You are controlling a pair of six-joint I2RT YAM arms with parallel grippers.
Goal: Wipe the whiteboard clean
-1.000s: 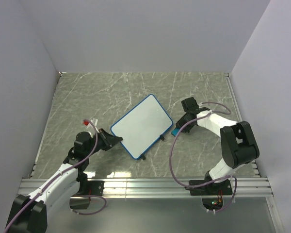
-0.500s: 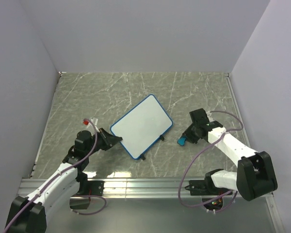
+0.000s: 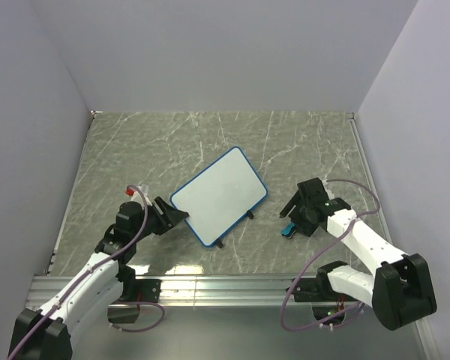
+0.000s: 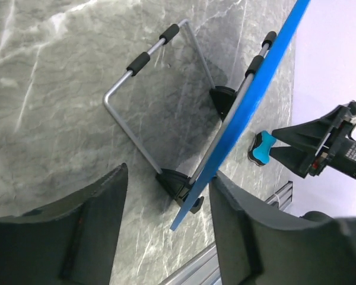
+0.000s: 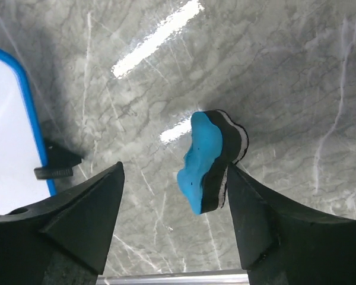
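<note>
Whiteboard (image 3: 219, 195) stands tilted on its wire stand (image 4: 136, 113) near the middle of the table (image 3: 135, 150), its face blank. The left gripper (image 3: 178, 215) sits at its near-left corner, jaws wide, the blue edge between them. The right gripper (image 5: 173, 172), right of the board, is spread wide around a blue eraser (image 5: 204, 160), which lies close against one finger.

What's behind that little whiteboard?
A bent wire stand with black sleeves props the whiteboard up, beside black feet. From above the board covers the stand; the table beneath is hidden.
</note>
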